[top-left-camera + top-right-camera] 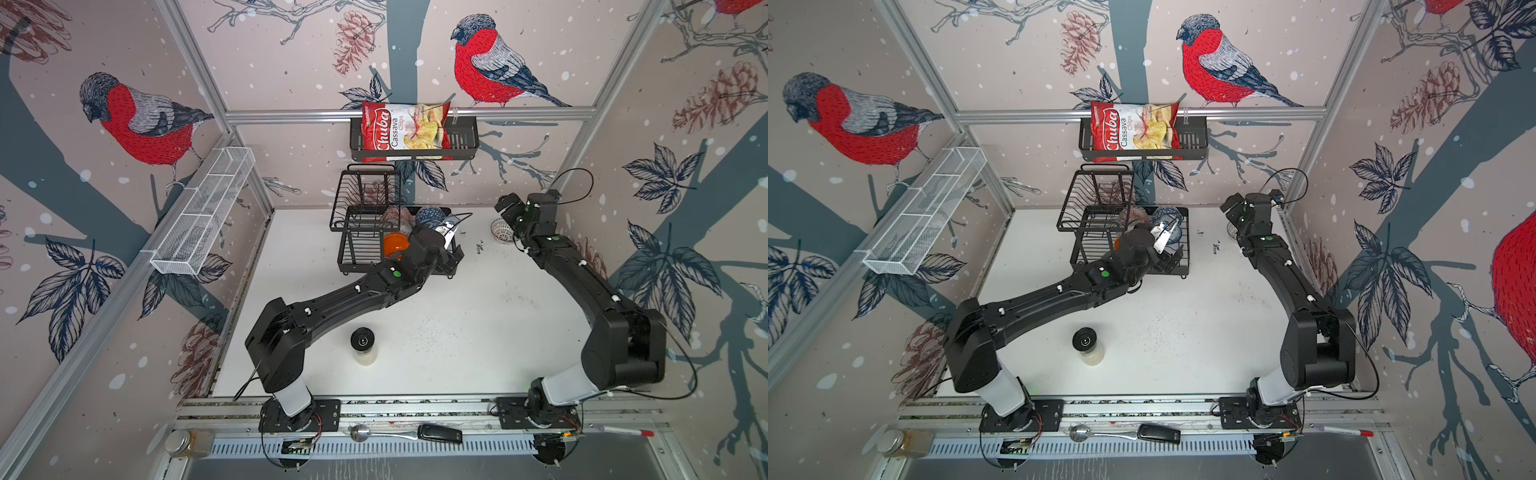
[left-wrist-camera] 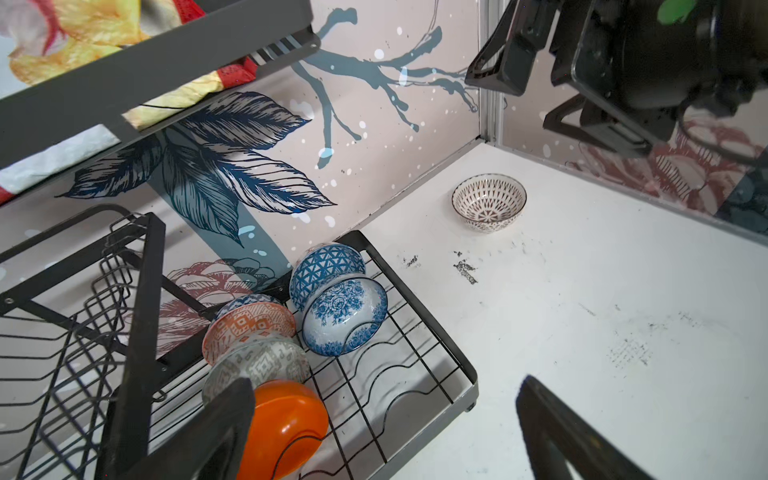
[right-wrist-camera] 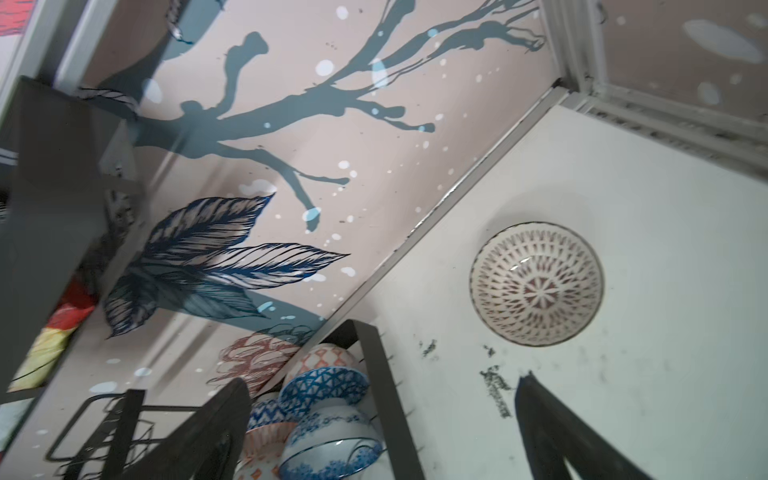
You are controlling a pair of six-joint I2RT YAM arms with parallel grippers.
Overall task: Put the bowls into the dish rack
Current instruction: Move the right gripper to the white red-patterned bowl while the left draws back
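Rack (image 2: 415, 305): at least six bowls (image 2: 345, 316) stand on edge inside, leaning together so none rolls.
Lone bowl (image 2: 489, 201): upright on the desk (image 2: 623, 291), back corner.
Left tool (image 2: 386, 386): released, empty, over rack.
Right tool (image 3: 385, 380): released near lone bowl; we expect a grab.

Bowls (image 2: 345, 316) in dish rack (image 2: 143, 291), lone bowl (image 2: 489, 202) on table (image 2: 623, 311) to right
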